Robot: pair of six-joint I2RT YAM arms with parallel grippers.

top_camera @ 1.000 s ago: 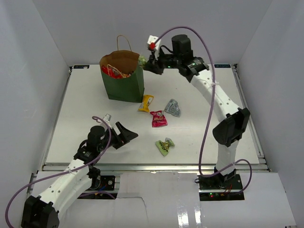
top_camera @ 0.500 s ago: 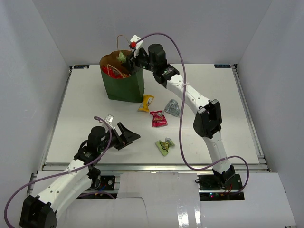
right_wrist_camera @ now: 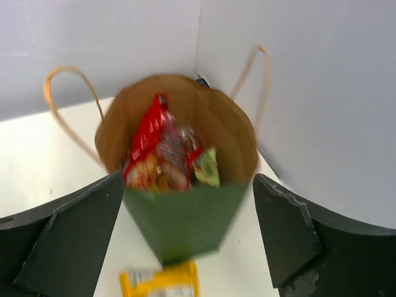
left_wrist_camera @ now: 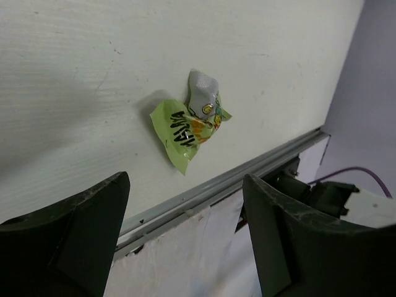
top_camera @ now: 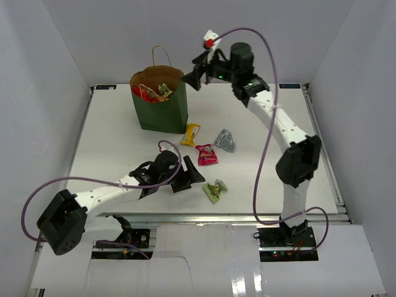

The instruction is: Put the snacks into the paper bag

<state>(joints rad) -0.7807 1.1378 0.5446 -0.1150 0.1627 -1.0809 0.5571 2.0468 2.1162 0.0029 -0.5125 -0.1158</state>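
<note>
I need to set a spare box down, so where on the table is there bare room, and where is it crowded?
Bare: the left side of the table beside the paper bag, and its right side beyond the silver-grey packet. Crowded: the middle, where that one, the yellow packet, pink packet and light green packet cluster, with the left gripper beside the green one.

The paper bag (top_camera: 162, 114) stands at upper centre, mouth open upward; its handle (top_camera: 162, 47) loops over the far rim; a red bag (right_wrist_camera: 145, 145) crowds the left inside; a yellow packet (top_camera: 190, 134) lies just beside its lower right corner; bare table (top_camera: 105, 142) spreads left; the light green packet (left_wrist_camera: 185, 127) lies apart from the others, the rail (left_wrist_camera: 216, 185) just below.
</note>
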